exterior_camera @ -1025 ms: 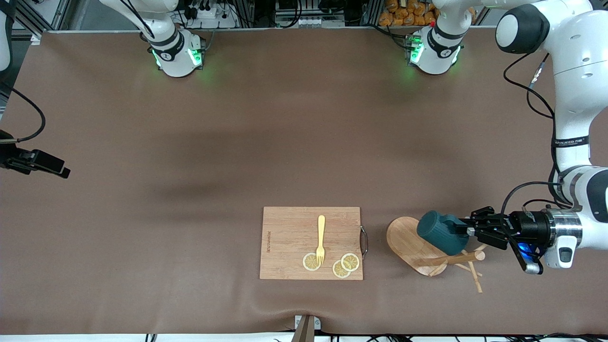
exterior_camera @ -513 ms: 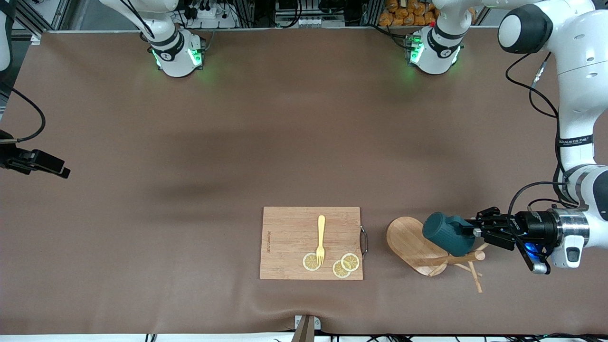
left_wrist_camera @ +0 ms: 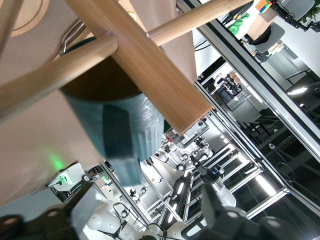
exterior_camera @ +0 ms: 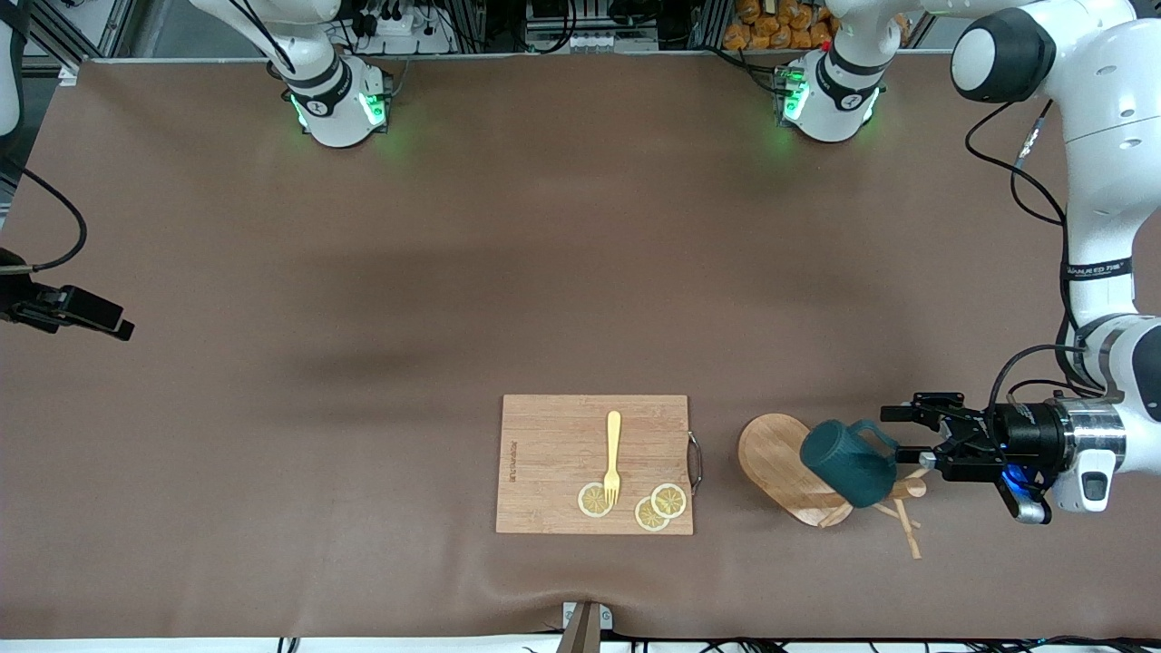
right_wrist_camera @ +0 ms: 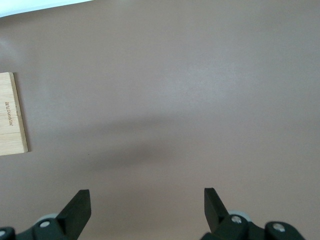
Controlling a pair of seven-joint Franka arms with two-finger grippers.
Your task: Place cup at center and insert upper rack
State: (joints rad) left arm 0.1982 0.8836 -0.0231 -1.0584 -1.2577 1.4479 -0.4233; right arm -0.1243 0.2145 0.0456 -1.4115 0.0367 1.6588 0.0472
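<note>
The dark teal cup (exterior_camera: 845, 462) lies tilted on the upper rack (exterior_camera: 778, 458), a light wooden mug tree that stands upright near the left arm's end of the table. The rack's post (exterior_camera: 878, 494) with its thin pegs (exterior_camera: 908, 535) points up. My left gripper (exterior_camera: 912, 438) is open just beside the cup's loop handle (exterior_camera: 878, 432), with nothing between its fingers. In the left wrist view the cup (left_wrist_camera: 125, 125) hangs under the post (left_wrist_camera: 145, 60), ahead of the left gripper (left_wrist_camera: 155, 215). My right gripper (right_wrist_camera: 147, 205) waits open over bare table.
A wooden cutting board (exterior_camera: 544, 453) with a yellow fork (exterior_camera: 613, 453) and lemon slices (exterior_camera: 660, 506) lies beside the rack, toward the table's middle. Its corner (right_wrist_camera: 11, 112) shows in the right wrist view. The right gripper (exterior_camera: 113, 324) hangs at the table's right-arm end.
The left gripper has opened and let go of the cup's handle, backing slightly toward the left arm's end. The cup has sunk and tilted lower onto the rack. The right arm has not moved.
</note>
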